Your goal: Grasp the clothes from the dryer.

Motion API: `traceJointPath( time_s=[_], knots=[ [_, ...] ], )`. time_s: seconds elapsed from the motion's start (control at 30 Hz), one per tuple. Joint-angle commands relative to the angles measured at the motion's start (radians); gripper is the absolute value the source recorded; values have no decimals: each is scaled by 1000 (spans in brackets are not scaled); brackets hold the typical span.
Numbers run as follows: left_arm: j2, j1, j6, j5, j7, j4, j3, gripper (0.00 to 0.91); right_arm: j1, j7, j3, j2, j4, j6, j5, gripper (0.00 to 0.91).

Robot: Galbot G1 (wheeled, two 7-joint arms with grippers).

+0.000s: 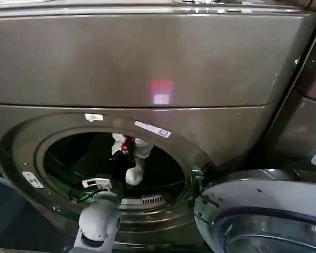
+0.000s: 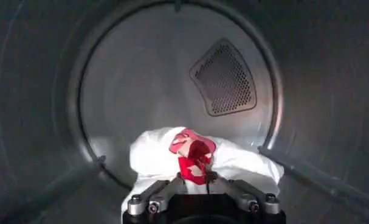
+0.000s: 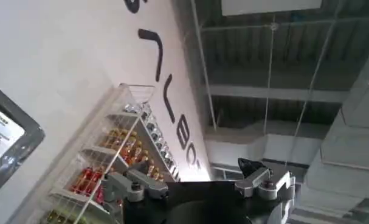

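Drum-deep: cloth (image 2: 172, 155) (white-red) between left jaws

We see our left arm (image 1: 97, 224) reaching through the dryer's (image 1: 147, 63) round porthole, a white cloth (image 1: 134, 158) with a red patch hanging inside, the open door (image 1: 263, 211) at right.

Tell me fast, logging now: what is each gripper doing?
Left gripper: inside the dryer, shut on the white cloth.
Right gripper: away from the dryer, open, holding nothing.

White wall (image 3: 62, 55), shelf (image 3: 111, 164) (bottles), ceiling (image 3: 281, 61)
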Motion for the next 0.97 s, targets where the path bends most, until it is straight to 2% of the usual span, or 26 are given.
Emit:
traceJointPath(
  time_s=[0.03, 0.97],
  knots=[
    [0, 3, 0, 0, 0, -3, 1, 0, 0, 6, -1, 1, 1, -1, 0, 907],
    [4, 2, -1, -4, 4, 7, -4, 0, 11, 2, -12, 4, 9, -15, -3, 907]
  ],
)
